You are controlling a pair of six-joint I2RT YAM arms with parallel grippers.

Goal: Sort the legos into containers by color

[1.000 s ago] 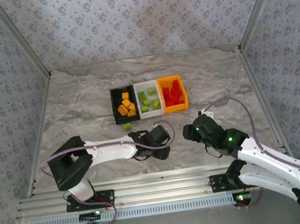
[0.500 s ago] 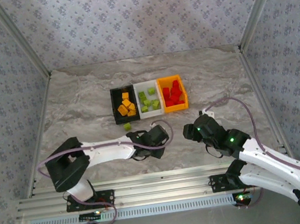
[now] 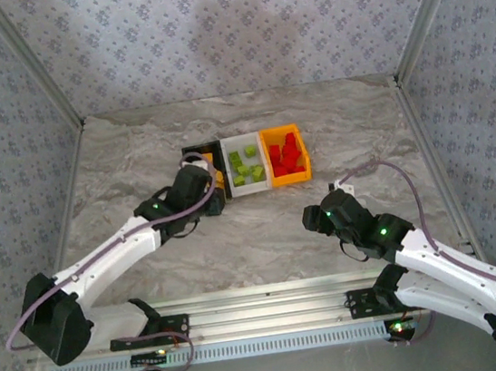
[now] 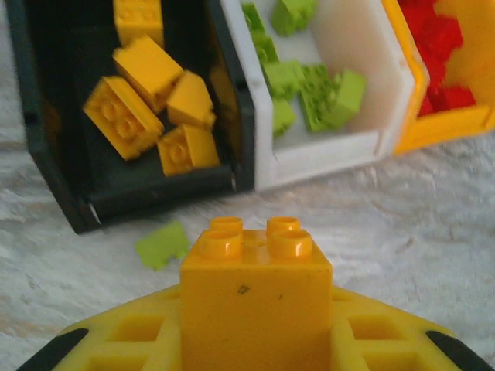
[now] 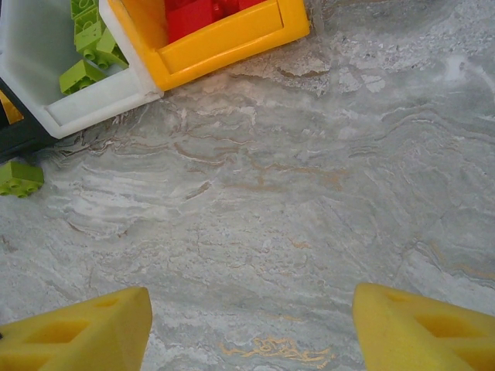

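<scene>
Your left gripper is clamped tight on one orange-yellow plastic lego brick, studs up, a yellow finger pad on each side. In the top view that left gripper sits at the near edge of the black rectangular open-top bin.

From the wrist cam, the black bin lies just ahead of the gripper & a bit left, w/ several loose orange-yellow bricks in it. The white plastic bin is ahead & right, touching the black one, w/ lime green bricks inside. The orange plastic bin is furthest right, holding red bricks.

One stray lime green brick lies on the grey marble-pattern counter, just ahead-left of the held brick & close to the black bin's near wall, not touching it.

Your right gripper hangs over bare counter w/ its yellow fingers spread wide & nothing btwn them. In the top view the right gripper is well short of the bins. From its cam the stray green brick is far ahead-left; the white & orange bins are ahead at the top edge.
</scene>
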